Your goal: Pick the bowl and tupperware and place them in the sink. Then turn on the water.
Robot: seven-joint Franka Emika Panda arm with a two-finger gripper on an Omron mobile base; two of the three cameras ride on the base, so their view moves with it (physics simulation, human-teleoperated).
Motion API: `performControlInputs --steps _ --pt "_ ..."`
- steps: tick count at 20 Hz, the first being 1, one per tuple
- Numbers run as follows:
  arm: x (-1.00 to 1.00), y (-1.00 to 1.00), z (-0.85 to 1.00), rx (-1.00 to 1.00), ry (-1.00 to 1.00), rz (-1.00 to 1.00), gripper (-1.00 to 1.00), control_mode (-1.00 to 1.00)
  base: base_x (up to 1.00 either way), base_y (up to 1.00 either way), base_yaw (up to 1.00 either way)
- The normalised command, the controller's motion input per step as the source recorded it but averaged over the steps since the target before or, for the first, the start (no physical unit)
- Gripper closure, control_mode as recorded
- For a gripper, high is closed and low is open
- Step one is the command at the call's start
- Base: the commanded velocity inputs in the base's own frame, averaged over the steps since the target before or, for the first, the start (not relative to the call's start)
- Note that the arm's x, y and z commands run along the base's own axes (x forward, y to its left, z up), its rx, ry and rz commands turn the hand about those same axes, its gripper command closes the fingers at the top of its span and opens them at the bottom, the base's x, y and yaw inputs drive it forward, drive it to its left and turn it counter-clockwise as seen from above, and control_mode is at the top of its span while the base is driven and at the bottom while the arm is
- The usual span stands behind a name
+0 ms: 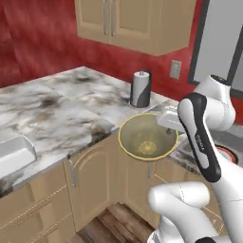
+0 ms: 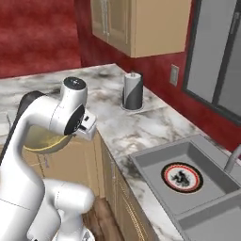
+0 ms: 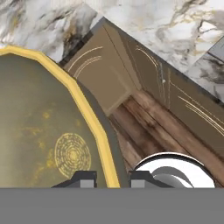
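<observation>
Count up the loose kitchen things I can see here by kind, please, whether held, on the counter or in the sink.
Bowl, held by the gripper over the floor: 1
Tupperware on the counter: 1
Plate in the sink: 1
Paper towel roll on the counter: 1
Total: 4

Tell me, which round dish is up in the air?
The olive-gold bowl, pinched at its yellow rim by the gripper. The red-and-white plate lies in the sink.

I can't see most of the bowl (image 2: 44,140) behind my arm; the faucet (image 2: 232,159) runs off frame.
</observation>
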Motion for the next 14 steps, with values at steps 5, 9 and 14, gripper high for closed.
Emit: performControlInputs --steps 5,9,14 --pt "0.00 0.00 0.00 0.00 0.00 0.00 1.00 1.00 -0.21 0.01 -0.68" --pt "0.00 0.00 0.00 0.00 0.00 0.00 1.00 1.00 -0.10 0.00 -0.64" --pt "0.00 0.00 0.00 0.00 0.00 0.00 1.00 1.00 -0.03 -0.01 -0.62"
